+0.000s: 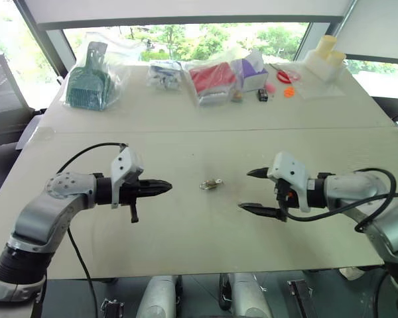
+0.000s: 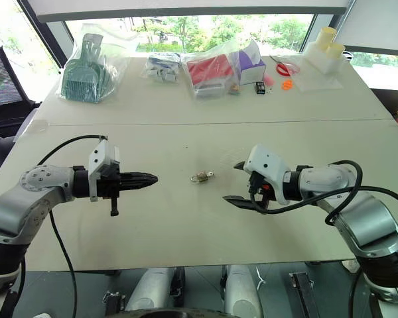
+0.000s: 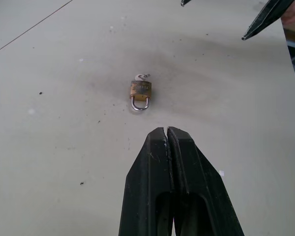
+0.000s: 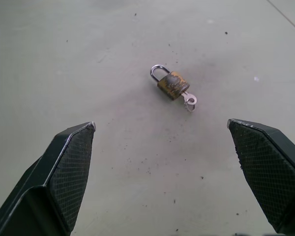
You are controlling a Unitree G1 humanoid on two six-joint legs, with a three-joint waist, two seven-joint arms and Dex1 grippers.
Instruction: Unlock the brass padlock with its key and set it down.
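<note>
Flanking the brass padlock [image 1: 211, 185] — left claw [image 1: 166, 187] clenched, right claw [image 1: 251, 190] spread wide — both held level.

- Brass padlock [image 4: 172, 84]: its shackle is latched.
- Key [image 4: 190, 102]: blade hidden inside the lock body.
- Bagged goods [image 1: 212, 81] at the far table edge: contents too small for us to identify.

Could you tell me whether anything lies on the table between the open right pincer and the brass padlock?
Nothing visible does. The brass padlock lies alone on bare table, key in its base, with the right pincer open and facing it across an unobstructed stretch.
</note>
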